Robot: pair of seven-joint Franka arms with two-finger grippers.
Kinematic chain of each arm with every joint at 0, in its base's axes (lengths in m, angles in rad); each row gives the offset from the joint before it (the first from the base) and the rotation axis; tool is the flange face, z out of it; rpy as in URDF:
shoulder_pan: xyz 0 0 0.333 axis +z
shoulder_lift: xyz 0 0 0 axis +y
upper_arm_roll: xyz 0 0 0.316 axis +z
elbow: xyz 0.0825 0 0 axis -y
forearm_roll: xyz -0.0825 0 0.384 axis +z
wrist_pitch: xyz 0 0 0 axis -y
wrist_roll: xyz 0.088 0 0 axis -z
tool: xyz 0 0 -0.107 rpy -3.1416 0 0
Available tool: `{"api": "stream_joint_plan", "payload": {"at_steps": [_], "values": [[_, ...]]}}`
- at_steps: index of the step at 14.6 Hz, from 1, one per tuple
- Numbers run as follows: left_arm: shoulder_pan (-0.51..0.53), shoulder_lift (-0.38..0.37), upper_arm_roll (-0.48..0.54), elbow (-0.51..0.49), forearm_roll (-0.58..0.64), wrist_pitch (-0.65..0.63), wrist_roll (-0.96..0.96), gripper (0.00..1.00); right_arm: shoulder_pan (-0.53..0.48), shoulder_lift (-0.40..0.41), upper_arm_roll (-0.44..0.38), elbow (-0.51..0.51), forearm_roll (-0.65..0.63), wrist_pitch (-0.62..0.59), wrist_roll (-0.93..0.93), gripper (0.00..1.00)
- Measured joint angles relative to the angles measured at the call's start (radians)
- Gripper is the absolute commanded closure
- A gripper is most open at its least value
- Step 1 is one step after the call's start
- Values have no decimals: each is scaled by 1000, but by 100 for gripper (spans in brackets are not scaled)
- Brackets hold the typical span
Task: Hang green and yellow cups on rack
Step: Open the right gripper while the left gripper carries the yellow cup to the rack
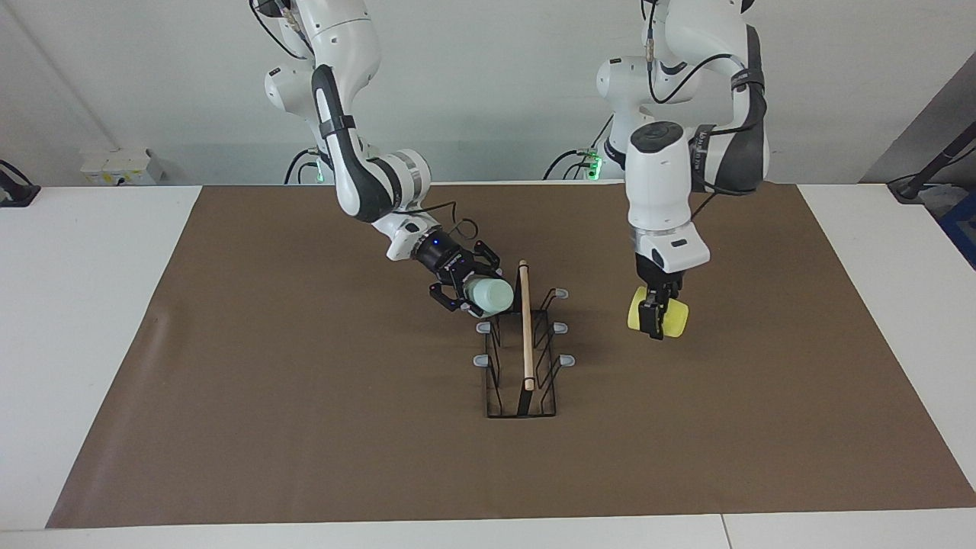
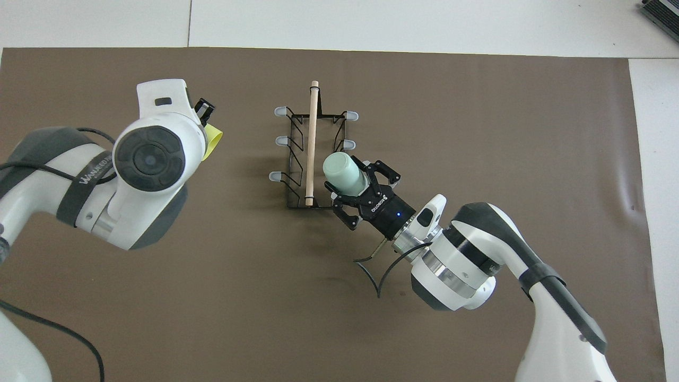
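The rack (image 1: 522,358) stands mid-mat (image 1: 229,427): a narrow black wire frame with a pale wooden rod (image 1: 525,324) along its top and grey-tipped pegs down both sides.

The green cup (image 1: 490,294) is pale mint, plain and tapered, without a handle. It lies tilted on its side against the rack, at the peg nearest the robots on the right arm's side, its closed bottom toward the rod. The right gripper (image 1: 474,293) is around the cup's mouth end; whether its claw grips or has let go cannot be told.

The yellow cup (image 1: 671,316) is bright, the same shape, also on its side. It hangs over the mat toward the left arm's end, well apart from the rack. The left gripper (image 1: 654,320) points down at a slant, its claw closed tight on the cup's wall.
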Motion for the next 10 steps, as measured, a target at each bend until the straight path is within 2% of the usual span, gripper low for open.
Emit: {"api": "stream_joint_plan", "payload": {"at_steps": [3, 10], "values": [[0, -23, -73, -48, 172, 1, -46, 100, -2, -15, -1, 8, 0, 46, 0, 0], [-1, -82, -227, -131, 425, -16, -261, 100, -23, -164, -1, 84, -41, 419, 46, 0]]}}
